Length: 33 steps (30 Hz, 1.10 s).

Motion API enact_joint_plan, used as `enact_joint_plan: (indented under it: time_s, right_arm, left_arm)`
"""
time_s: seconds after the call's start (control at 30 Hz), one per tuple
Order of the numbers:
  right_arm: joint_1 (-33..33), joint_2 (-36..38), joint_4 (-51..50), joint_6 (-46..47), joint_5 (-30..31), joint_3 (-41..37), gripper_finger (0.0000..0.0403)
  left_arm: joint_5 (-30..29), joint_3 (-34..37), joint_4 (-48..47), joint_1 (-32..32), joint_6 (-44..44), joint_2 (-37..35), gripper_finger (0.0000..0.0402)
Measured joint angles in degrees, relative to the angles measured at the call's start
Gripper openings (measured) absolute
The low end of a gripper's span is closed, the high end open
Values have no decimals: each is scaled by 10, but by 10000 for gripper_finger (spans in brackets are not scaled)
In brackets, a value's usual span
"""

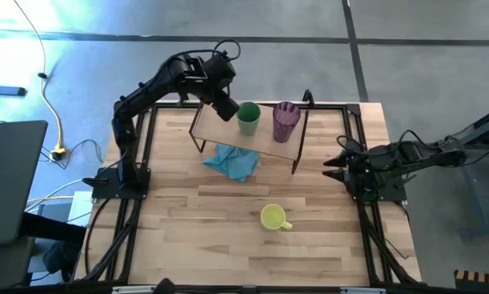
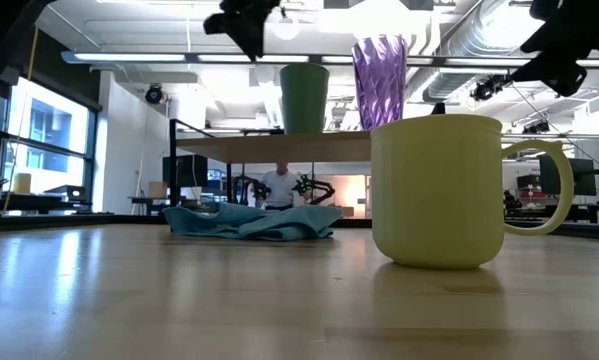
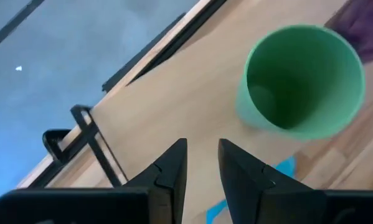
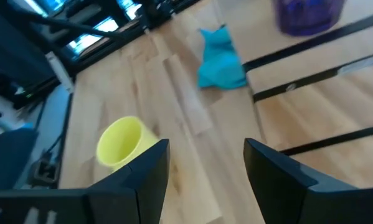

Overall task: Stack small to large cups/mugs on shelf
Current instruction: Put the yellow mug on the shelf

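The green cup [image 1: 248, 118] [image 3: 304, 78] and the purple tumbler [image 1: 286, 121] [image 2: 379, 80] stand upright side by side on the shelf [image 1: 264, 143]. The yellow mug [image 1: 273, 217] [image 4: 121, 142] stands on the tabletop toward the near edge, its handle pointing right. My left gripper [image 1: 226, 109] [image 3: 202, 155] hovers above the shelf just left of the green cup, fingers a little apart, touching nothing. My right gripper [image 1: 332, 162] [image 4: 205, 162] waits open at the table's right side, pointing toward the mug and shelf.
A crumpled blue cloth [image 1: 232, 162] [image 2: 249, 222] lies on the tabletop under the shelf's near edge. Dark frame rails [image 1: 142, 163] run along the table's left and right sides. Bare wood surrounds the yellow mug.
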State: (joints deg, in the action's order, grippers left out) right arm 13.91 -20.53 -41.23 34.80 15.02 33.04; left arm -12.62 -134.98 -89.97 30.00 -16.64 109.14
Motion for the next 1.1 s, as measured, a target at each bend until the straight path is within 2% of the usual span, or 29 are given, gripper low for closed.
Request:
enact_joint_plan:
  time_s: [0.07, 0.13, 0.27, 0.5, 0.57, 0.77, 0.9, 1.1]
  right_arm:
    - [0, 0, -3, 10, -19, 0, 197]
    - [0, 0, -3, 13, -31, 0, 197]
    - [0, 0, -3, 12, -36, 0, 197]
    - [0, 0, -5, 9, -40, 0, 197]
    - [0, 0, -5, 13, -53, 0, 197]
    - [0, -4, -6, 51, -105, 0, 197]
    - [0, -25, -5, 64, -128, -1, 197]
    - [0, -76, 0, 64, -169, -1, 197]
  left_arm:
    - [9, 4, 0, 0, -1, -13, 81]
    - [45, 5, 0, -2, -3, -32, 81]
    - [75, 4, 0, -29, -11, -61, 81]
    - [188, 4, 0, -98, -16, -85, 81]
    - [204, 4, 0, -127, -23, -84, 81]
    - [194, 5, 0, -222, -51, -81, 81]
    - [143, 12, 5, -294, -68, -75, 81]
    - [64, 67, 39, -397, -96, -70, 81]
